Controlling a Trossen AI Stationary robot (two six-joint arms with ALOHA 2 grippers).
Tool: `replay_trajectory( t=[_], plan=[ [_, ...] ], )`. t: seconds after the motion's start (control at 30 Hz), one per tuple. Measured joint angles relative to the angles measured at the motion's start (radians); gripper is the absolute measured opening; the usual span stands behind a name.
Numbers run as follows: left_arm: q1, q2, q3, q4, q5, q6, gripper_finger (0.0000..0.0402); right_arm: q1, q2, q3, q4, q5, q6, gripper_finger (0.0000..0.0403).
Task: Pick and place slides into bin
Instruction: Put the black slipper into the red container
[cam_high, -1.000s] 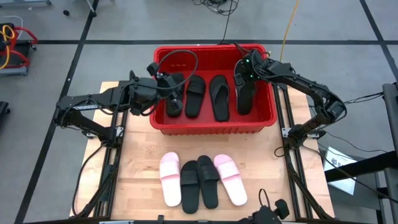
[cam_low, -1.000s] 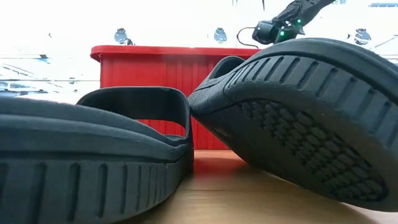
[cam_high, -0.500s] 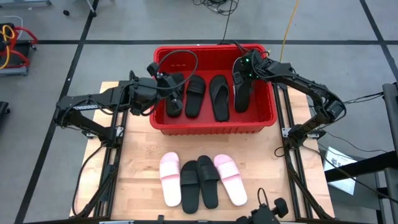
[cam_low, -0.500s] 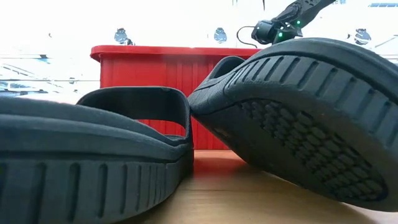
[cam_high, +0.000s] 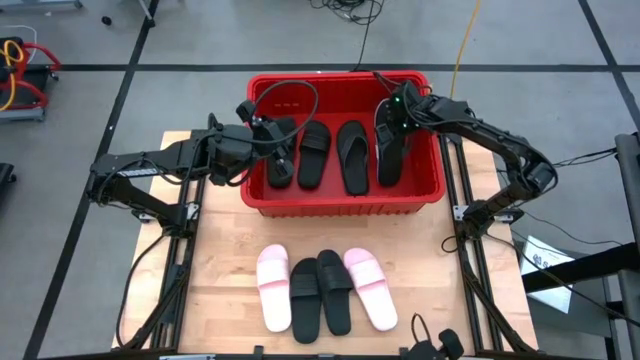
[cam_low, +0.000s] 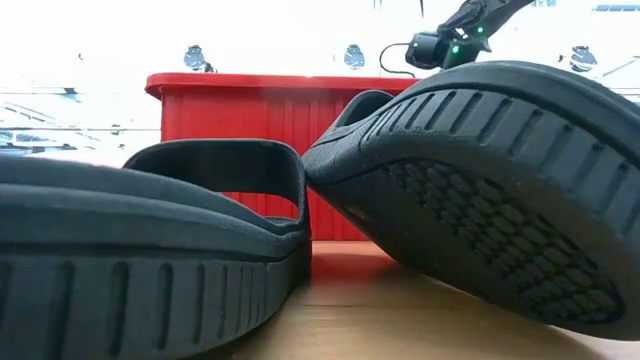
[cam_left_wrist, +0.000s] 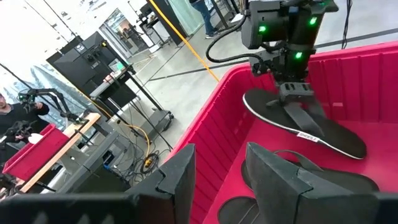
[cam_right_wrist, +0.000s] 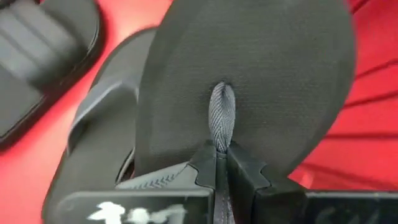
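Right gripper (cam_high: 386, 122) jaws clamped on the strap of a black flip-flop (cam_high: 389, 150), held over the right end of the red bin (cam_high: 343, 203); in the right wrist view the fingers (cam_right_wrist: 242, 169) pinch the grey strap post, sole filling the frame. Left gripper (cam_high: 283, 135) sits over the bin's left end, jaws apart, holding nothing (left wrist view shows a clear gap between the fingers (cam_left_wrist: 277, 171)). Count in bin: four black slides, namely two band slides (cam_high: 313, 152) at left, one flip-flop (cam_high: 352, 155) lying flat, plus the held one. On the table (cam_high: 225, 260): four more in a row near the front edge, a pink pair (cam_high: 273, 287) on the outside and a black pair (cam_high: 320, 291) touching in the middle. Table is light wood with dark rails along both sides. Floor is grey with black tape lines; cables, workbenches and a person at far left in the left wrist view.
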Motion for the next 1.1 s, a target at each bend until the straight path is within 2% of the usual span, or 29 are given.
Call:
replay_trajectory(
  t=[0.27,0.5,0.87,1.1],
  plan=[
    [0.000,0.000,0.000,-0.003,-0.006,0.003,0.0150,0.027,-0.049,-0.003,-0.091,-0.026,-0.007,0.0007],
    [0.000,0.000,0.000,-0.027,-0.007,0.001,0.0150,0.026,-0.033,-0.003,-0.040,0.029,-0.011,0.0013],
    [0.000,0.000,0.000,-0.040,-0.006,-0.019,0.0150,0.030,-0.027,-0.002,0.009,0.025,-0.038,0.0019],
    [0.000,0.000,0.000,-0.046,-0.006,-0.019,0.0150,0.029,-0.025,-0.006,0.021,0.015,-0.044,0.0055]
  ],
)
